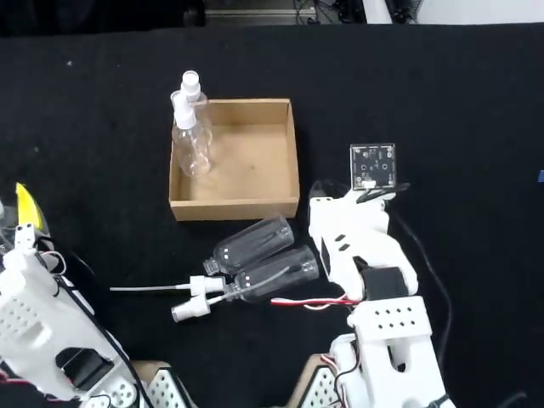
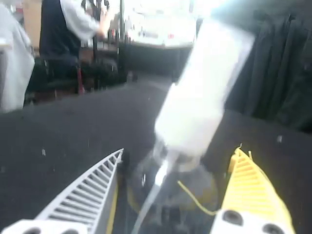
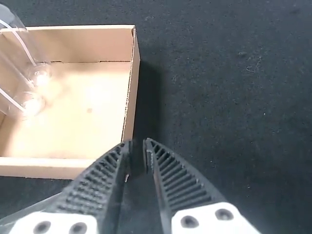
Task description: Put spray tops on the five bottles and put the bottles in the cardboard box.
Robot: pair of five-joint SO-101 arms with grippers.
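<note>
Your cardboard box [image 1: 234, 208] is matt brown paperboard and your table cloth [image 1: 442, 93] is black, matt and fuzzy. The lying bottles [image 1: 259, 240] are clear glossy plastic; the bottle [image 2: 200, 92] in front of the left gripper looks white.

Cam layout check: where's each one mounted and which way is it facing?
High view: fixed above the table, looking down on the cardboard box, loose bottles, left arm and right arm.
Left wrist view: on the left arm, facing roughly level across the table toward the room; left gripper frames a blurred spray top.
Right wrist view: on the right arm, looking down at the box's corner; right gripper in the foreground.
Shared: high and right wrist views both show the box with standing bottles.
</note>
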